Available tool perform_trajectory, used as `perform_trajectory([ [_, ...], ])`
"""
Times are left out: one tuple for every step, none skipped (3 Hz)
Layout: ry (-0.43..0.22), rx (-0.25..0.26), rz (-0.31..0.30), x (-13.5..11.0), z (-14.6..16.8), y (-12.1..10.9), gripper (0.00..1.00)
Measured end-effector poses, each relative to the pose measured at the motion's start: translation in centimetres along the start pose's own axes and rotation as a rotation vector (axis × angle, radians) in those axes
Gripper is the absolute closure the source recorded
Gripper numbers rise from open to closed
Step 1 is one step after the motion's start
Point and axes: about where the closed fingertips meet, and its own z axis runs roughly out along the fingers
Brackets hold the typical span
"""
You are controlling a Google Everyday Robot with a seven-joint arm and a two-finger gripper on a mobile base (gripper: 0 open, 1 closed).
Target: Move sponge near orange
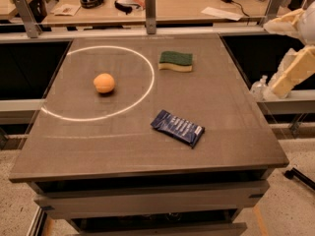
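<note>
The sponge point(175, 61), dark green on top with a yellow base, lies flat at the back of the table, just right of the white circle. The orange point(104, 82) sits inside the circle, to the left of the sponge and a little nearer to me. My gripper point(283, 23) is at the right edge of the view, off the table's back right corner and above table height. It is well to the right of the sponge and touches nothing.
A dark blue snack wrapper point(177, 128) lies right of centre toward the front of the brown table point(147, 151). A white circle point(147, 77) is marked on its left half. A cluttered desk point(172, 4) stands behind a rail with metal posts point(150, 6). A plastic bottle point(258, 86) stands off the right side.
</note>
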Motion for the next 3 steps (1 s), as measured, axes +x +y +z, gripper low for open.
perform_trajectory([
  [0.005, -0.011, 0.036, 0.6, 3.4, -0.3, 0.00],
  [0.022, 0.020, 0.087, 1.0, 5.8, -0.9, 0.00],
  [-0.026, 0.086, 0.102, 0.4, 7.8, -4.1, 0.00],
])
